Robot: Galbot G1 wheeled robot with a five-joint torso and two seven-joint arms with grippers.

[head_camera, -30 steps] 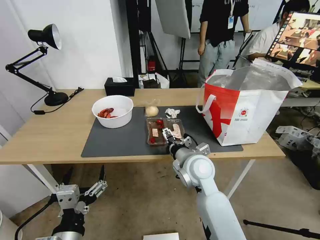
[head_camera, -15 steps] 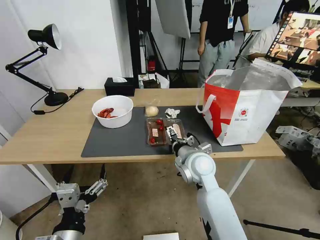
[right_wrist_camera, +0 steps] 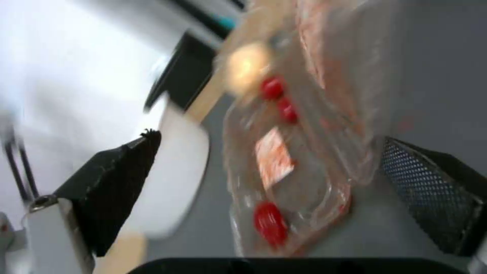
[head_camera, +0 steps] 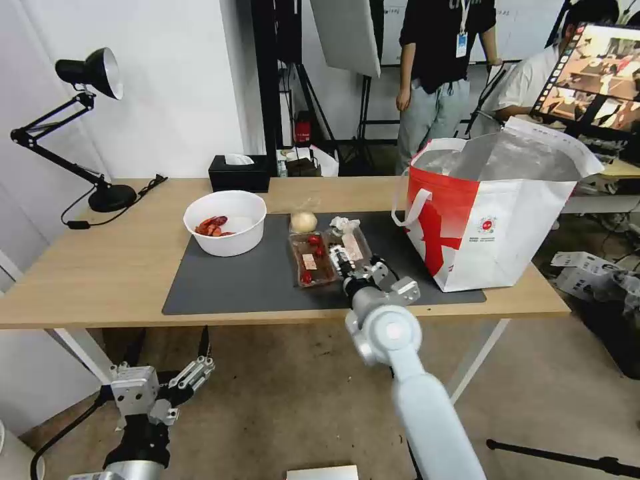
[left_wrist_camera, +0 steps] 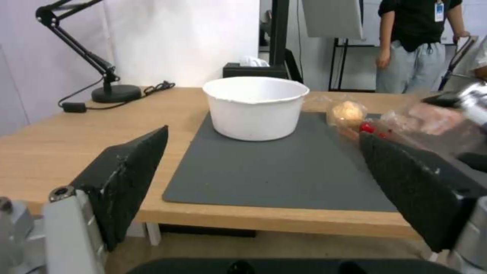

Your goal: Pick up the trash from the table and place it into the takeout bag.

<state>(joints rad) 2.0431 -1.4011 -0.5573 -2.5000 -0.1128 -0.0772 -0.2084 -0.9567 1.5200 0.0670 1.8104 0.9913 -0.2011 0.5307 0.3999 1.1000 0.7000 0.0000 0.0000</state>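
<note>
The clear plastic tray (head_camera: 312, 261) with red and pink scraps lies askew on the dark mat (head_camera: 233, 280), its far end against the crumpled tissue (head_camera: 343, 223). My right gripper (head_camera: 344, 259) is down at the tray; in the right wrist view its gripper (right_wrist_camera: 269, 137) is open, with the tray (right_wrist_camera: 284, 171) between the two fingers. The wrapped yellowish ball (head_camera: 304, 221) sits behind the tray's left half and the white bowl (head_camera: 227, 223) of red shells to the tray's left. The red-and-white takeout bag (head_camera: 493, 213) stands open at the right. My left gripper (head_camera: 175, 381) is held open in front of the table's front edge, higher than the table top.
A black tissue box (head_camera: 239, 173) and a black desk lamp (head_camera: 100, 133) stand at the back left of the light-wood table (head_camera: 100, 267). People and a monitor are behind the table. The left part of the mat is bare.
My right gripper has pushed forward over the tray. The tray has slid away from me and turned, ending up against the tissue. The left arm has barely moved.
</note>
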